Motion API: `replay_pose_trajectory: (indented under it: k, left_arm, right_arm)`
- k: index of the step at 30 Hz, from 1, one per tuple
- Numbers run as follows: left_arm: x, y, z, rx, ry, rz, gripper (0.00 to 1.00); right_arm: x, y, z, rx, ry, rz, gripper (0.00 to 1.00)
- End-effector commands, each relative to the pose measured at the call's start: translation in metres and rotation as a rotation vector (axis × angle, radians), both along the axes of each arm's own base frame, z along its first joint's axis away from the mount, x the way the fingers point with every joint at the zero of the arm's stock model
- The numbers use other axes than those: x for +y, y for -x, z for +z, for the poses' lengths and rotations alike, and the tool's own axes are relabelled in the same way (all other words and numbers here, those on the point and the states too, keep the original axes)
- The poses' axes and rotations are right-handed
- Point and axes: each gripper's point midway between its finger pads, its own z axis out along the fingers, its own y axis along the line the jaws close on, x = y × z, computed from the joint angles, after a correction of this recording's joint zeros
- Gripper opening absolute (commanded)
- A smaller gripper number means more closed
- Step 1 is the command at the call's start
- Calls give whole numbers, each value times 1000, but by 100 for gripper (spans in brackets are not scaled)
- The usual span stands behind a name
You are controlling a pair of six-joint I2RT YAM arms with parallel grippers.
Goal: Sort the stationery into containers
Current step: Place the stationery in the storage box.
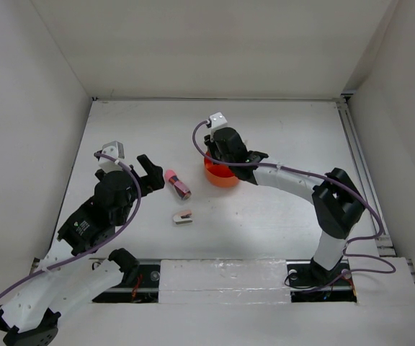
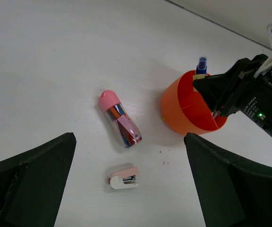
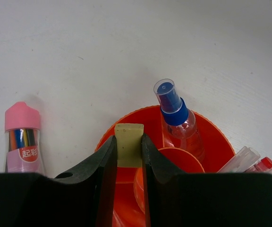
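The orange tub is sitting mid-bench toward the far edge. The left gripper is hovering wide open and empty near the left edge. The right gripper is pinching the tan eraser above the tub's rim (seemingly not yet over a compartment); nudging inward before releasing seems wise.

White-and-black arms trail purple cables; the fingers are matte black.

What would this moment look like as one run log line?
right claw: shut on eraser over orange tub | left claw: open, empty, near pink-capped tube and stapler | in tub: blue-capped bottle
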Motion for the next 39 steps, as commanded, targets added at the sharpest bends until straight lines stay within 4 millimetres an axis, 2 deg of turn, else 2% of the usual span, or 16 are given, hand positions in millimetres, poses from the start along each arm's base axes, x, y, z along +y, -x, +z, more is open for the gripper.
replay_pose_trajectory:
  k: [1, 4, 5, 11, 12, 14, 16, 17, 19, 30, 32, 34, 35, 37, 39]
  left_arm:
    - [0, -2, 7, -28, 12, 2, 99]
    - [0, -2, 7, -28, 12, 2, 99]
    - [0, -2, 7, -28, 12, 2, 99]
    - [1, -1, 8, -35, 18, 2, 99]
    - [1, -1, 8, -35, 18, 2, 99]
    - [1, -1, 8, -35, 18, 2, 99]
    - [1, -1, 8, -35, 18, 2, 99]
    - [1, -1, 8, -35, 18, 2, 99]
    - [1, -1, 8, -35, 18, 2, 99]
    - [1, -1, 8, -35, 18, 2, 99]
    - [1, -1, 8, -35, 18, 2, 99]
    - [1, -1, 8, -35, 18, 2, 99]
    - [1, -1, 8, -35, 18, 2, 99]
    - [1, -1, 8, -35, 18, 2, 99]
    - [1, -1, 8, -35, 18, 2, 99]
  right_arm:
    - [0, 0, -5, 1, -1, -24, 6]
    - [-1, -1, -5, 2, -5, -37, 7]
    - [-2, 0, -11, 15, 9, -37, 7]
    - [-4, -1, -20, 44, 5, -76, 7]
    - [-2, -2, -16, 37, -3, -76, 7]
    - [-3, -1, -23, 55, 3, -82, 7]
    - [1, -1, -19, 46, -1, -81, 8]
    - [1, -1, -19, 46, -1, -81, 14]
    - [-2, 0, -21, 49, 10, -89, 18]
    - [3, 3, -16, 50, -12, -88, 18]
    - [0, 3, -5, 32, -25, -98, 18]
    - [-4, 6, -9, 35, 6, -117, 18]
    - [-2, 9, -3, 27, -6, -122, 18]
    - [-8, 11, -7, 33, 16, -163, 18]
    - [-6, 13, -4, 32, -1, -187, 18]
